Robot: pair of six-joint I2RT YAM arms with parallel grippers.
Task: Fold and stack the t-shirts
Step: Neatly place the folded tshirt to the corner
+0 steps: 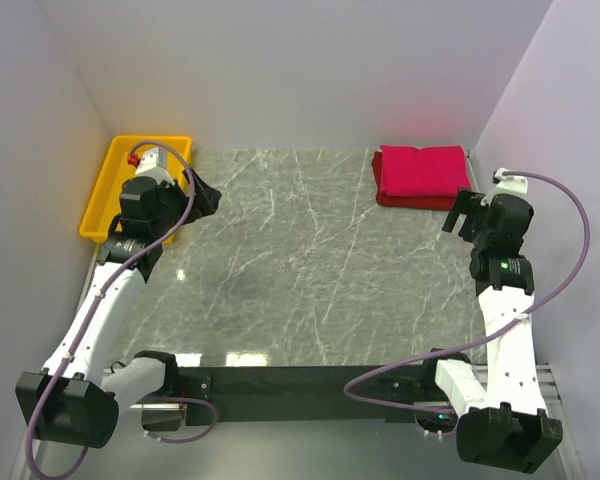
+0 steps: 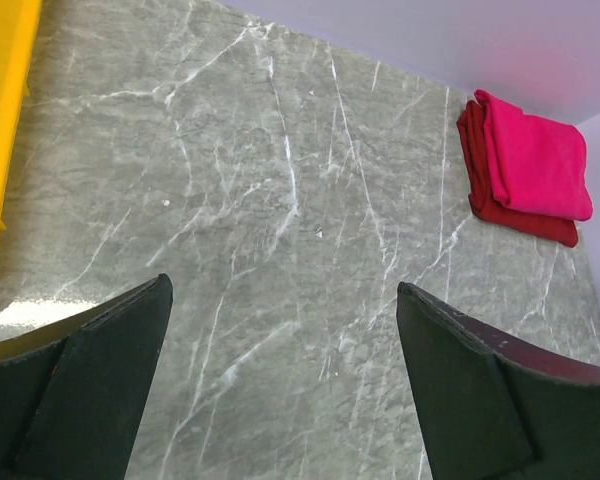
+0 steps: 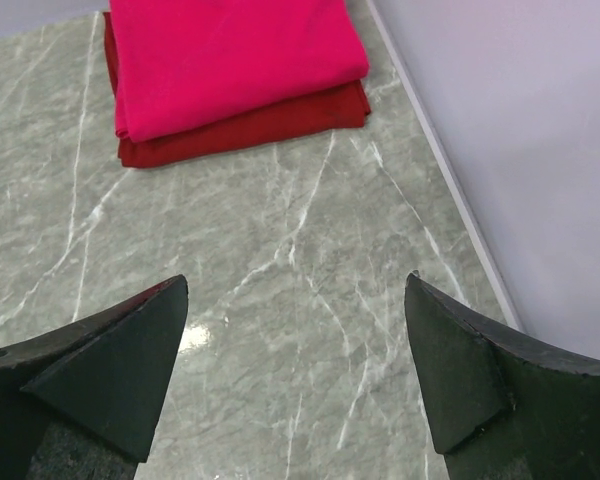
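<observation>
pink shirt (image 1: 425,168) sits folded on the maroon shirt (image 1: 410,201) in the far right corner, long side running across. right gripper (image 3: 295,290) hangs just in front, left gripper (image 2: 285,288) is well away; both wide open, empty.

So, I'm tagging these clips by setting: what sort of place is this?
Likely a lab test cell: plain white walls boxing in a grey marble-patterned tabletop, two white robot arms bolted at its edge.
</observation>
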